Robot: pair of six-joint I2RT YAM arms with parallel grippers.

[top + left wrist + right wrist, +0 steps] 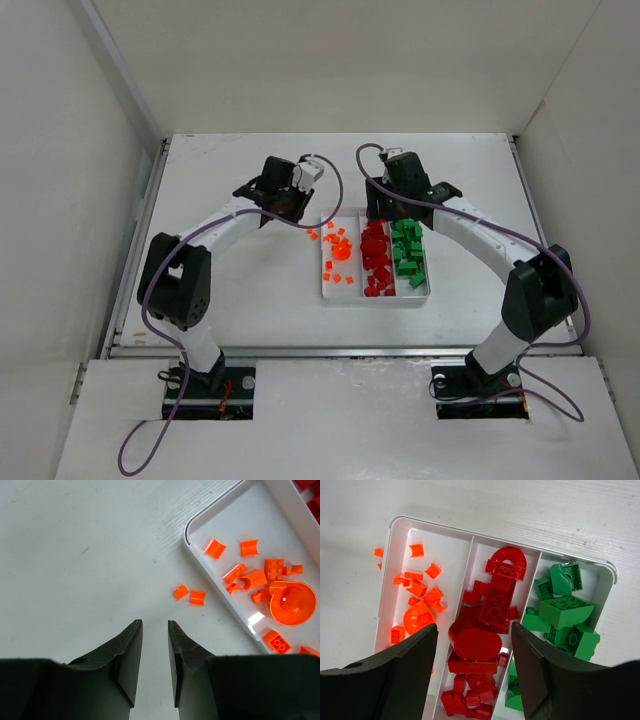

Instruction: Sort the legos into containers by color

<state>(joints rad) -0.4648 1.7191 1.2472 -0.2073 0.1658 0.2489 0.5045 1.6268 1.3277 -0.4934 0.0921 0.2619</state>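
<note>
Overhead, the white tray sits right of centre, legos sorted orange, red, green. Two orange bricks lie on the worktop beside its corner, above the narrowly parted, empty left claw. The right claw gapes over red bricks.

**Orange, red and green on white**

The tray is plain white, and so is the faintly grained bench beneath it. One compartment shows bright orange legos, the middle one deep red legos, and the third grass-green legos. Two more orange pieces stand out against the white bench. The left gripper and right gripper are matt black. The arms are white with black joints and carry purple cables.
</note>
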